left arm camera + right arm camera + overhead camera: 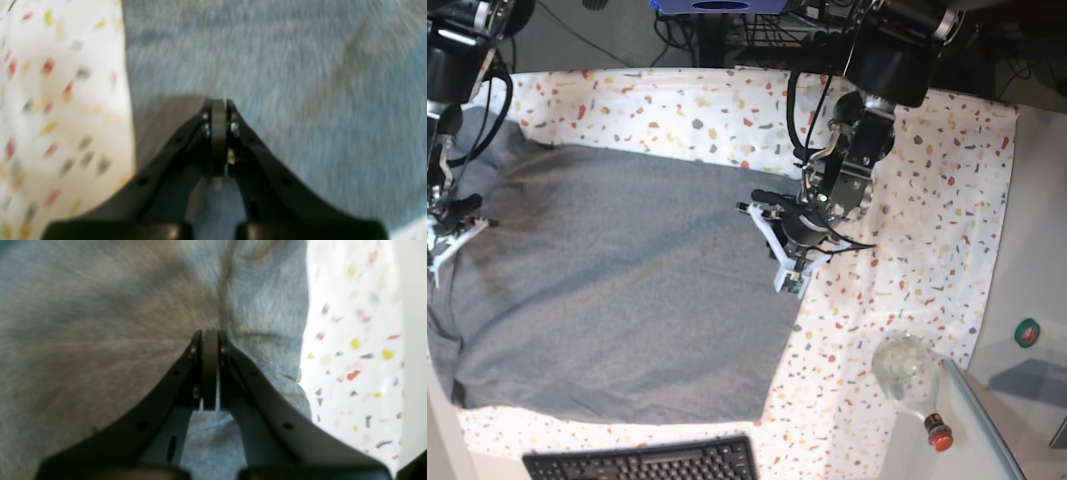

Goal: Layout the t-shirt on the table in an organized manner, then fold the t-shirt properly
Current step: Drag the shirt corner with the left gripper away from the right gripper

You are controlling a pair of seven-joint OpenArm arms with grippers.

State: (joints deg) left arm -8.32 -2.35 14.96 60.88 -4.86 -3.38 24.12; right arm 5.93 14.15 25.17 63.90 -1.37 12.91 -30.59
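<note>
The heather-grey t-shirt (627, 290) lies spread over the left and middle of the speckled table (927, 210). My left gripper (782, 235) is over the shirt's right edge. In the left wrist view its jaws (219, 101) are shut pad to pad just above the grey fabric (300, 83), with no cloth showing between them. My right gripper (449, 225) is at the shirt's far left side. In the right wrist view it (210, 332) is shut too, low over rumpled grey cloth (100, 323) near a hemmed edge. Both wrist views are blurred.
A glass bottle (909, 375) with a red cap lies on the plain grey-white surface at the lower right. A black keyboard (642, 462) sits at the front edge. Cables and black equipment (727, 20) line the back.
</note>
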